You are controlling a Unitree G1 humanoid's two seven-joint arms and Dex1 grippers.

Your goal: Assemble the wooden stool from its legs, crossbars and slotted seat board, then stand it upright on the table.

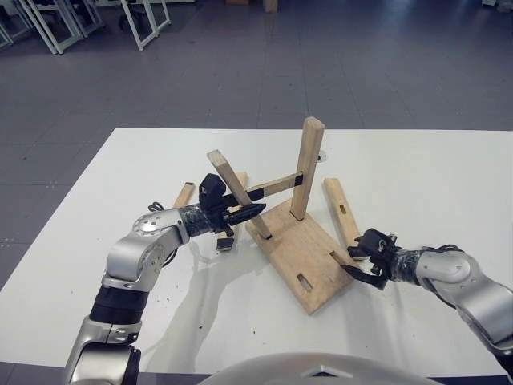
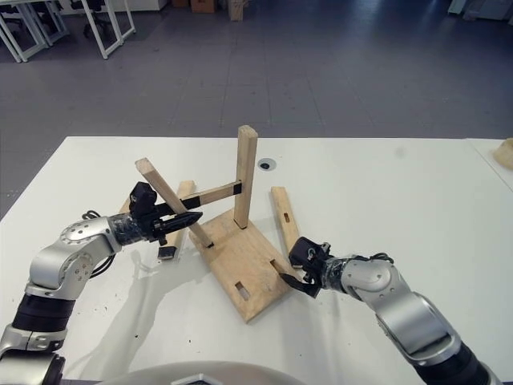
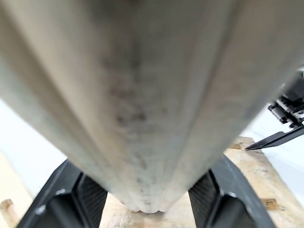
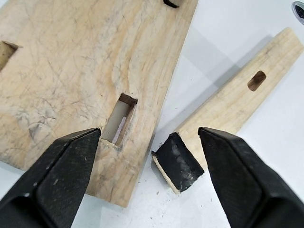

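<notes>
Assembly part-way. Seat board (image 1: 309, 257) lay flat mid-worktop (image 1: 417, 184) with two legs standing in its slots: upright leg (image 1: 309, 164) and tilted leg (image 1: 236, 192), joined by a crossbar (image 1: 276, 186).

Left gripper (image 1: 255, 211) pinched the tilted leg, probably steadying it. Right gripper (image 4: 149, 133) hung spread wide at the board's near right edge, one finger by an empty slot (image 4: 118, 124), the other beyond the black-taped end of the loose leg (image 4: 237, 95) lying just beside the board.

Step in hand, by my reading: fitting the tilted leg and crossbar together. The next move calls for bringing the right gripper to the crossbar by the upright leg.

Room: open worktop toward the right edge, but the board's edge crowds the loose leg's inner side. Another loose piece (image 1: 184, 194) lay behind the tilted leg, toward the left edge.
</notes>
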